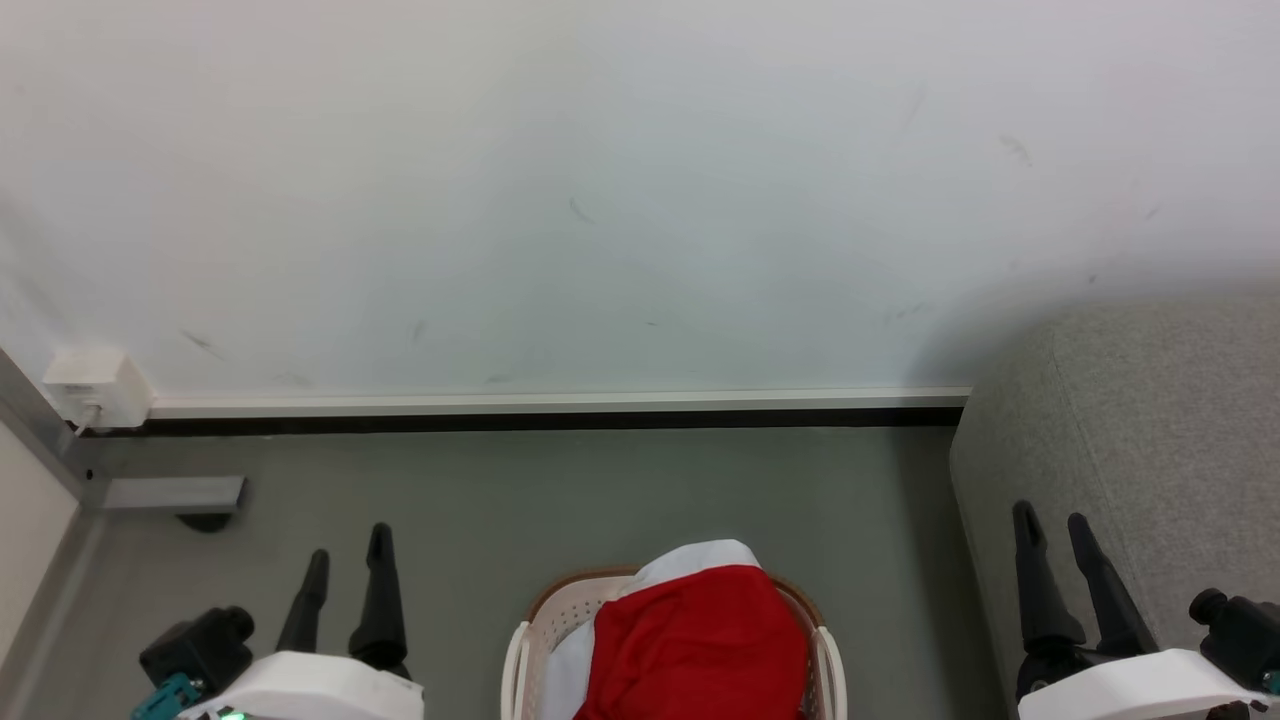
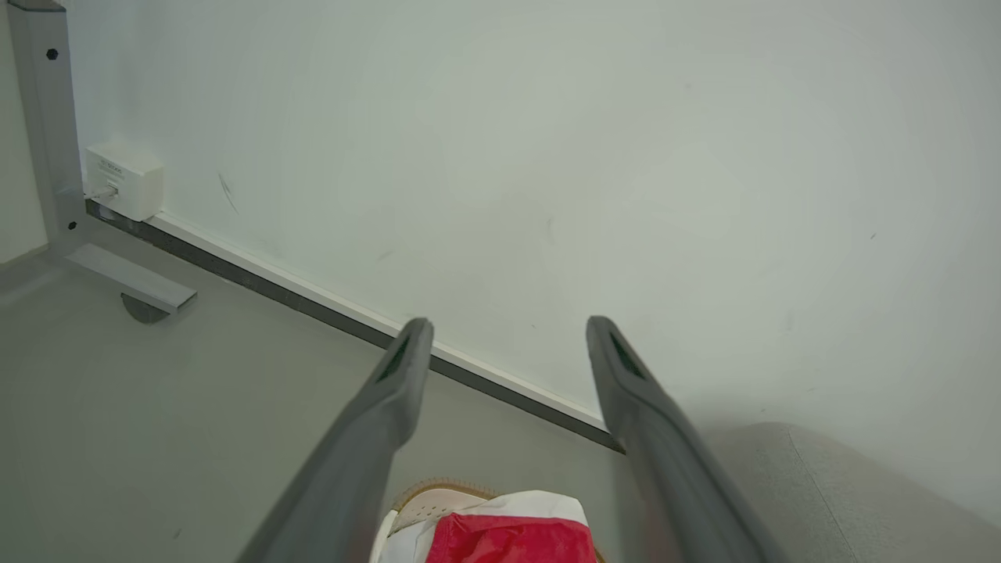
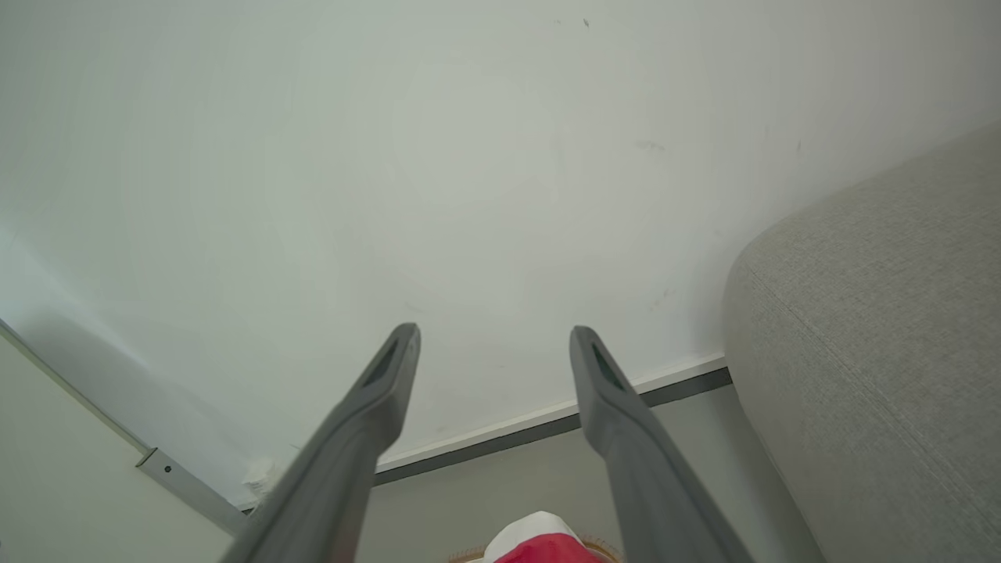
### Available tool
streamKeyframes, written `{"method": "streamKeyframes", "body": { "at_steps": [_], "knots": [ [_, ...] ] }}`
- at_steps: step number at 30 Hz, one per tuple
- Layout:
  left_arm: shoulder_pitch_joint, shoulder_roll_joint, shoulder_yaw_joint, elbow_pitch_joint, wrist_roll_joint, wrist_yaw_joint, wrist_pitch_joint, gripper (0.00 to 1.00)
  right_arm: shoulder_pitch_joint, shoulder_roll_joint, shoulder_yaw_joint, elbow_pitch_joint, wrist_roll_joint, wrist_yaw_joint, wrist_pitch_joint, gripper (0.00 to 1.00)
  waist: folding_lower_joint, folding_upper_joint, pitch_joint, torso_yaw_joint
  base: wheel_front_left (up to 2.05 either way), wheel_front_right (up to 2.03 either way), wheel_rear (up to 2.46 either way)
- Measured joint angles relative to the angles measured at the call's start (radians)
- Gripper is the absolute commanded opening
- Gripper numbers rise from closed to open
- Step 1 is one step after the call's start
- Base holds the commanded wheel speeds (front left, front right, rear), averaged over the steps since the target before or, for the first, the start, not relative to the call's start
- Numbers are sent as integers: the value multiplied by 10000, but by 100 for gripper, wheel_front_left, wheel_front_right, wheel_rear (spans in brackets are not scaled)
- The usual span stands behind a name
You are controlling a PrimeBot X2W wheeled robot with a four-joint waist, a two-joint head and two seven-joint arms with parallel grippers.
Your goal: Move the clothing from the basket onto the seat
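The red clothing (image 1: 705,640) with a white panel is heaped in the cream basket (image 1: 562,612) with a brown rim, on the floor at the bottom centre of the head view. My left gripper (image 1: 348,558) hangs open to the basket's left, nothing between its fingers. My right gripper (image 1: 1052,522) hangs open to the right, in front of the grey seat (image 1: 1140,440). The left wrist view catches the clothing (image 2: 508,538) low between the open left gripper (image 2: 508,327), with the seat (image 2: 844,493) at the lower right. The right wrist view shows the open right gripper (image 3: 493,335), the clothing's top (image 3: 539,543) and the seat (image 3: 884,328).
A white wall (image 1: 640,180) with a dark skirting strip runs behind the basket. At the left stand a grey metal frame foot (image 1: 170,495) and a small white box (image 1: 95,385) on the wall. Grey floor (image 1: 600,490) lies between the basket and the wall.
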Motion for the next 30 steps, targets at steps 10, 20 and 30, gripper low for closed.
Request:
{"method": "streamKeyframes", "body": {
  "at_steps": [10,20,30],
  "knots": [
    [-7,21,-117,-58,1005,159,-232,100,-15,-4,268,61,-949,0,-251,100,0,0,4,-7,0,0,0],
    [-10,17,-244,-117,1935,295,-460,100,-40,-17,445,81,-1753,0,-476,100,0,0,-18,-12,0,0,0],
    [-9,10,-255,-188,2888,384,-706,100,-55,-35,506,209,-2485,0,-723,100,0,0,-39,-24,0,0,0]
  ]
}}
